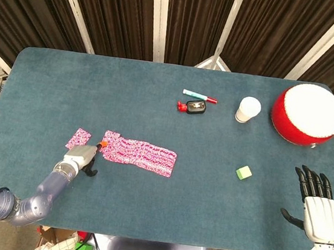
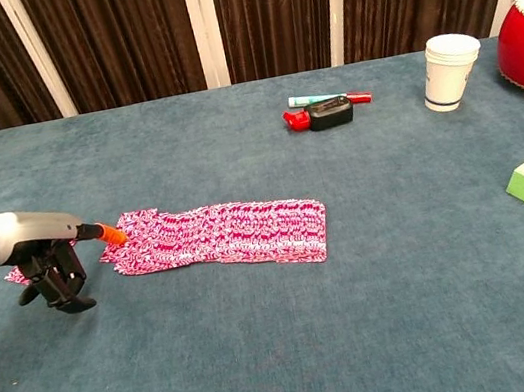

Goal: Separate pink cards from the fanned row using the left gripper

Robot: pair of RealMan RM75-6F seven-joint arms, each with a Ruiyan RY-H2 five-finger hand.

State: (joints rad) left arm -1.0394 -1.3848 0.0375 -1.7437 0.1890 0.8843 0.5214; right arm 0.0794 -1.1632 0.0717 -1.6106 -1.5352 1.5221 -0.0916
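Now left robot hand (image 2: pixel 52 274) (orange fingertip out) touches fanned pink cards (image 2: pixel 218 234).

We see bare felt around the fanned row (image 1: pixel 140 153) toward 6 and 12 o'clock. At 9 o'clock a separated card (image 1: pixel 78 139) and the left hand (image 1: pixel 81 161) crowd it; the green block (image 1: pixel 244 172) sits well apart at 3.

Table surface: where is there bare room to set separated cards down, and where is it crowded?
Bare felt lies between the fanned row and the green cube, and along the far left edge. It is crowded at the far right: marker, cup, red drum. The left hand sits by the single card.
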